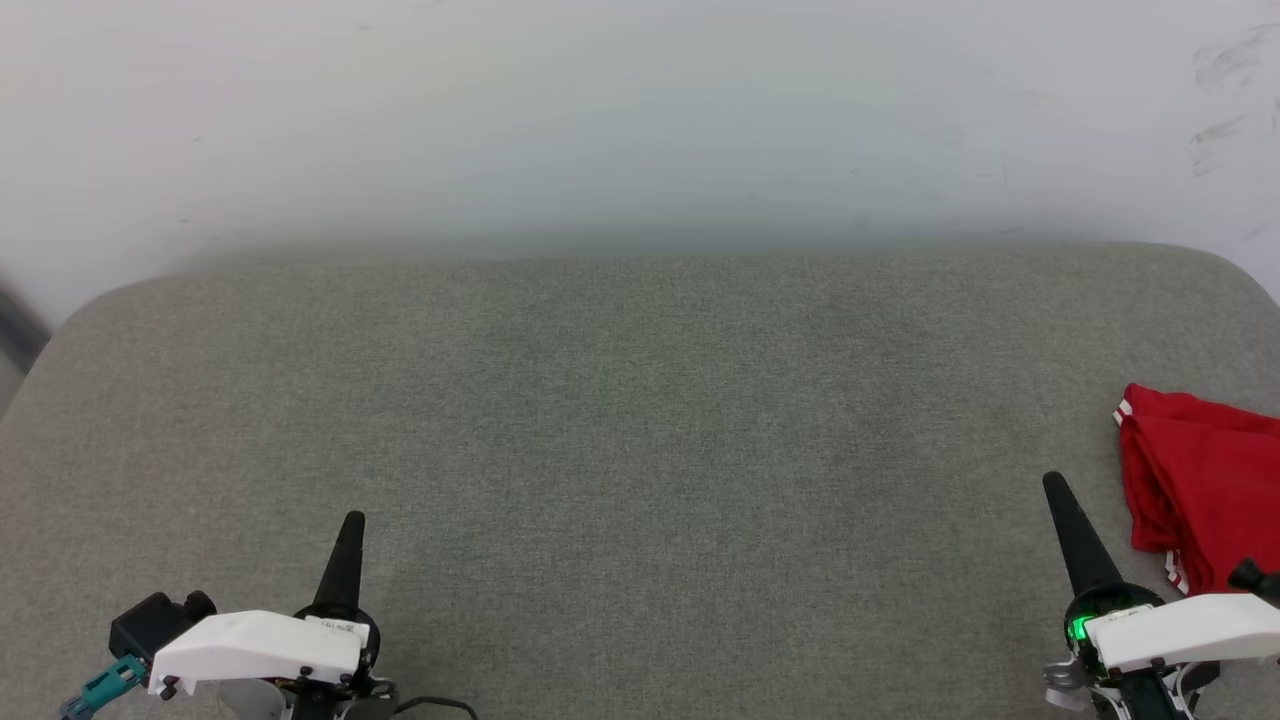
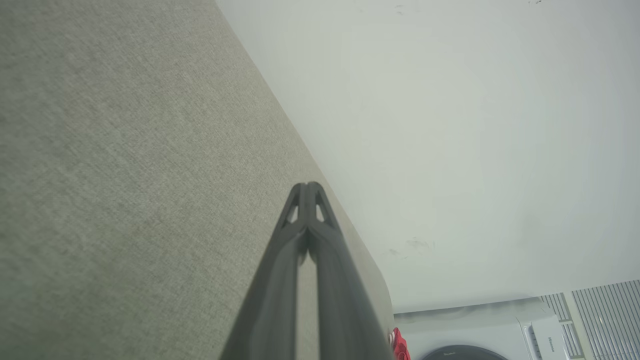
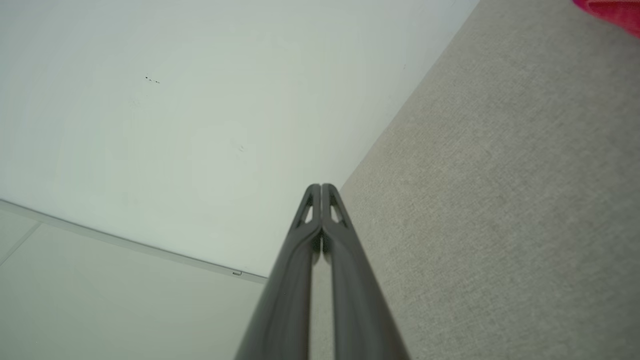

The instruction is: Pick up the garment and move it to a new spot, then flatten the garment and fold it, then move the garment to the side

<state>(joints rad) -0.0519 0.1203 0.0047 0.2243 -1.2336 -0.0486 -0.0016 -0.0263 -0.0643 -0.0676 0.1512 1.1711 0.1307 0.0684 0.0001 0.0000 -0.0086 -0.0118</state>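
The garment (image 1: 1200, 480), bright red with a strip of red-white trim, lies folded at the right edge of the grey fabric surface (image 1: 640, 450), partly cut off by the picture's edge. A sliver of the garment (image 2: 399, 345) peeks past the left fingers, and a red corner of the garment (image 3: 615, 12) shows at the top right of the right wrist view. My right gripper (image 1: 1055, 485) stands just left of the garment, shut and holding nothing. My left gripper (image 1: 352, 520) rests at the lower left, far from the garment, shut and empty. Both pairs of fingertips touch in the wrist views.
A pale wall (image 1: 640, 110) rises behind the surface's far edge. A white appliance with a dark round door (image 2: 465, 350) stands beyond the surface's end in the left wrist view. The surface has rounded far corners.
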